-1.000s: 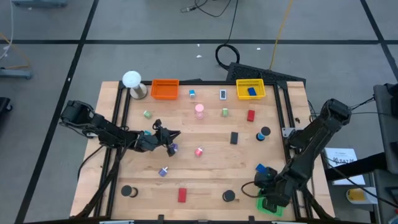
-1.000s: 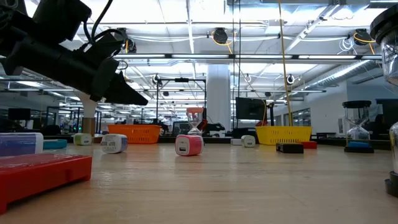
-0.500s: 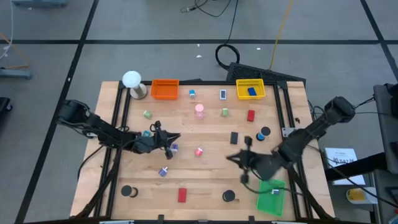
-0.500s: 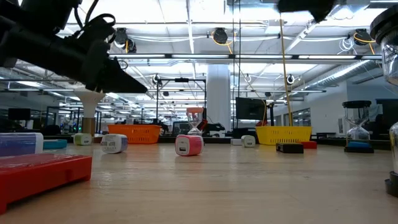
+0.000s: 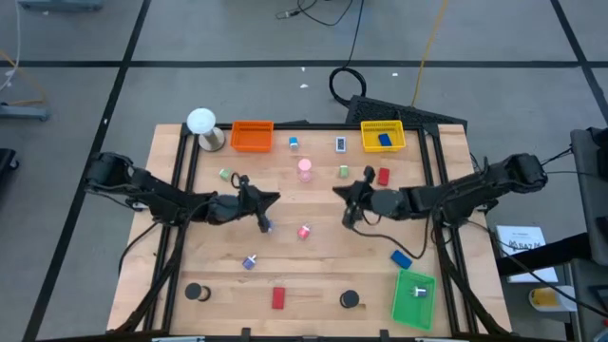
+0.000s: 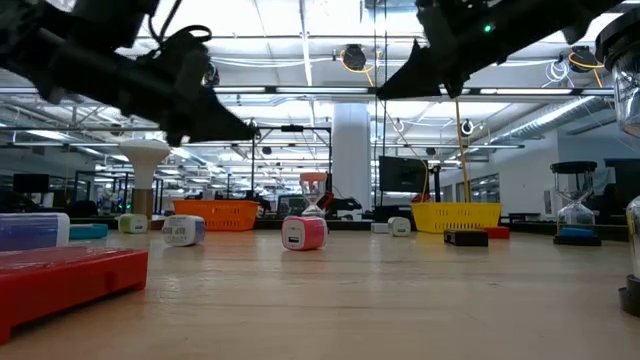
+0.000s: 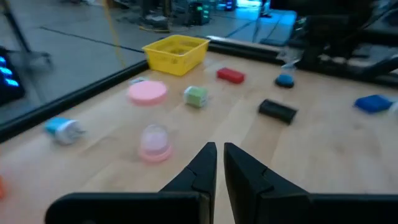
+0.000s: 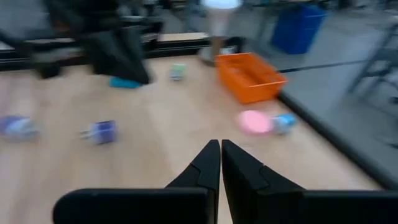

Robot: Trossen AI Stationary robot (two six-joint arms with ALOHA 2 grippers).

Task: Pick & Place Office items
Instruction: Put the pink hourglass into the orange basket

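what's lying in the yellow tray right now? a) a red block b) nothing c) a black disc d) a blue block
d: the high view shows a blue block lying inside the yellow tray at the far edge of the table.

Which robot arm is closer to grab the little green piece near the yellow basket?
Probably the right. The right gripper, empty and shut, hangs just below the green piece in the high view. The left gripper, also shut, is farther off, across the pink disc.
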